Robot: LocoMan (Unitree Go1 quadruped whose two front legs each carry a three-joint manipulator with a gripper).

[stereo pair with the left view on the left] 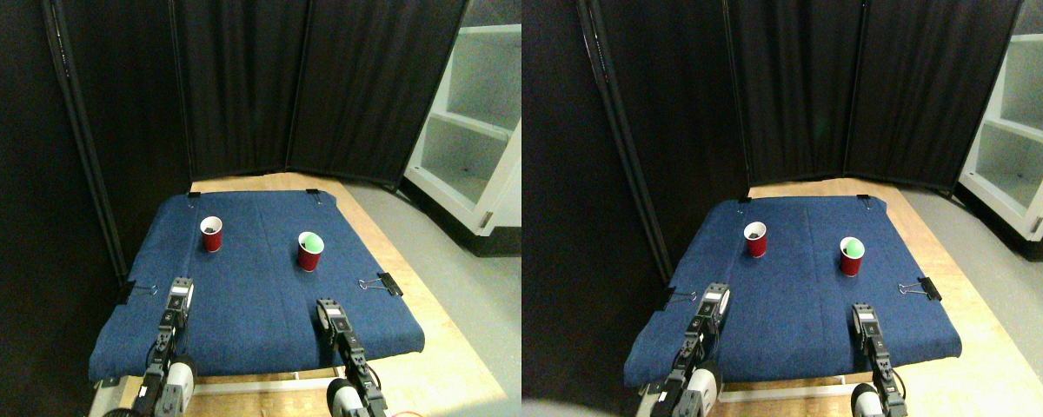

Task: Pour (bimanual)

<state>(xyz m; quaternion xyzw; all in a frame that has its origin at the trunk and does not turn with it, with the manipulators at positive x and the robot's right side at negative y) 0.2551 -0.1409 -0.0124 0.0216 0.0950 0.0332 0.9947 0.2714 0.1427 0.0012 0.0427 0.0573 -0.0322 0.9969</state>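
A blue cloth [256, 287] covers the surface. Two red cups stand upright on it. The left red cup [212, 234] is near the far left part of the cloth and has something small and dark inside. The right red cup [310, 251] stands to the right of it and a bit closer to the robot. It has something green inside. The two cups are well apart.

The left gripper [179, 294] is over the near left part of the cloth, closer to the robot than the left red cup and not touching it. The right gripper [331, 314] is over the near part of the cloth, closer to the robot than the right red cup and not touching it. Both grippers are small and dark, so I cannot tell if their jaws are open or closed.

A black clip [383, 283] holds the right edge of the cloth, right of the right red cup. Black curtains [313, 87] hang behind the cloth. A white shelf [474, 130] stands to the right of the curtains.
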